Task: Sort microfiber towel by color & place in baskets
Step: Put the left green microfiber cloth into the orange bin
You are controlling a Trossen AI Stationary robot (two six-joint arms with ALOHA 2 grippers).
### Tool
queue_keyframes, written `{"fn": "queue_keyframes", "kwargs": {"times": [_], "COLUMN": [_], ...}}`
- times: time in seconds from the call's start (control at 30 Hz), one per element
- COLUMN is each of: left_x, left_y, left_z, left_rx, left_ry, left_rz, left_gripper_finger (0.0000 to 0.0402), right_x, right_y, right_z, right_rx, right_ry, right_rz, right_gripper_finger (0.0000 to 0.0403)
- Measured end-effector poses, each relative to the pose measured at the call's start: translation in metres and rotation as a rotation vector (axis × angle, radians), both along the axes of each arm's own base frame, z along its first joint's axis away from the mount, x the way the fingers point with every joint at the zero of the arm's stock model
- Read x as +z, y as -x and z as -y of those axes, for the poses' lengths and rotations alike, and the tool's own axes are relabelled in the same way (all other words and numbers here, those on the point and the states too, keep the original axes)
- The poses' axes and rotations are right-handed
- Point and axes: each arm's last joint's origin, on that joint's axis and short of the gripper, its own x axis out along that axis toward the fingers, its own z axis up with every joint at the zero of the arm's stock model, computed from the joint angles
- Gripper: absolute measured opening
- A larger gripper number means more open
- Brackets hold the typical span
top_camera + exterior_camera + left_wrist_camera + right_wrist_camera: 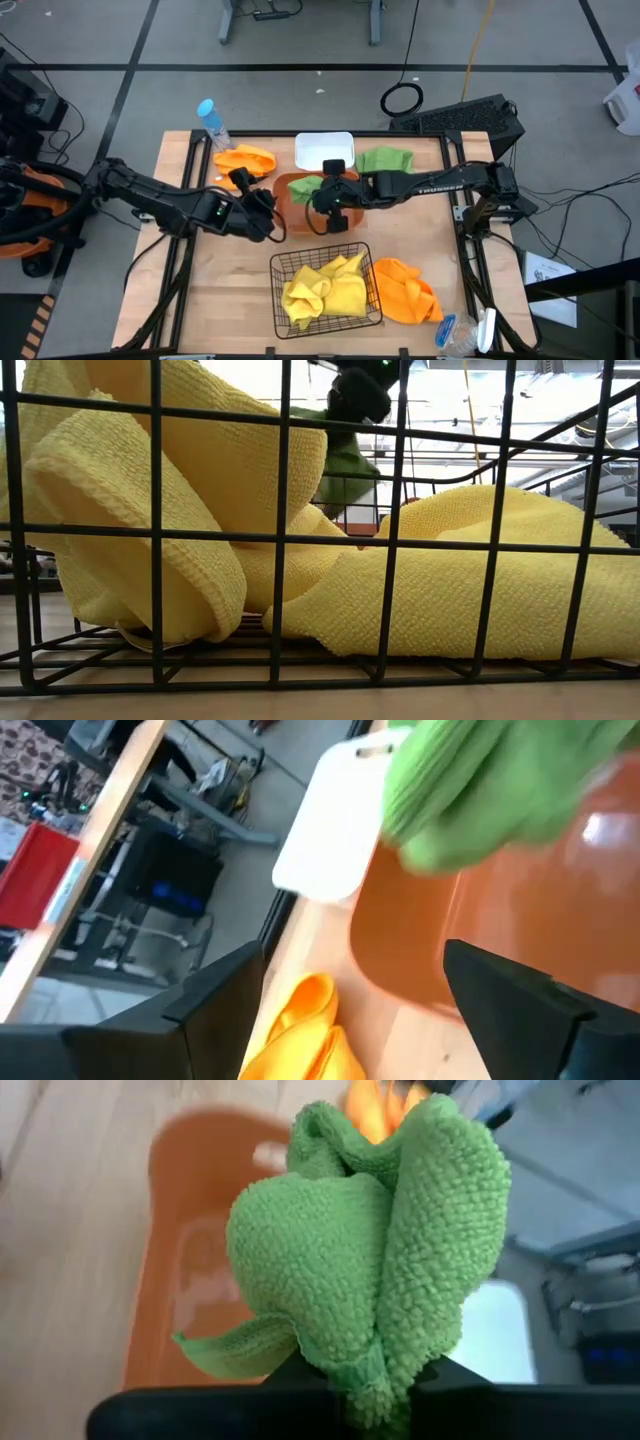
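Holding a green towel [370,1250] clamped in its fingers, the right gripper [335,192] hangs over the orange-brown tub [292,190]. Main risk imo: a trailing corner snags the rim on release and it drapes half out. The left gripper [258,205], fingers apart and empty, sits just beside the tub, so a bump looks possible. Yellow towels [325,290] are in the wire basket [277,267]; I can't tell if anything's in the white bin [322,148]

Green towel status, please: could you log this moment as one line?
right gripper: holds green towel over orange tub | left gripper: open, beside tub | yellow towels: in mesh basket
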Motion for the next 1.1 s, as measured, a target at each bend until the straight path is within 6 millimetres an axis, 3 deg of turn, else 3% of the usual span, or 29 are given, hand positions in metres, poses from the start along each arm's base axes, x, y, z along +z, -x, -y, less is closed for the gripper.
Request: {"fn": "queue_keyframes", "kwargs": {"times": [0.17,0.43,0.77,1.1], "left_x": [-0.019,-0.04,-0.043,-0.043], "left_y": [0.006,0.01,0.01,0.01], "left_z": [-0.008,-0.018,-0.012,-0.011], "left_rx": [0.038,0.084,0.062,0.082], "left_ry": [-0.004,-0.016,-0.004,0.021], "left_rz": [-0.038,0.007,0.022,0.062], "left_gripper_finger": [0.0315,0.0315,0.0315,0.0315], "right_x": [-0.008,-0.011,-0.042,-0.047], "right_y": [0.009,0.008,0.013,0.016], "right_z": [0.003,0.006,0.015,0.019], "right_rx": [-0.018,-0.023,-0.186,-0.446], "right_ry": [-0.091,-0.184,-0.257,-0.272], "right_rz": [-0.102,-0.086,-0.072,0.011], "right_gripper_finger": [0.0015,0.0015,0.0015,0.0016]}}
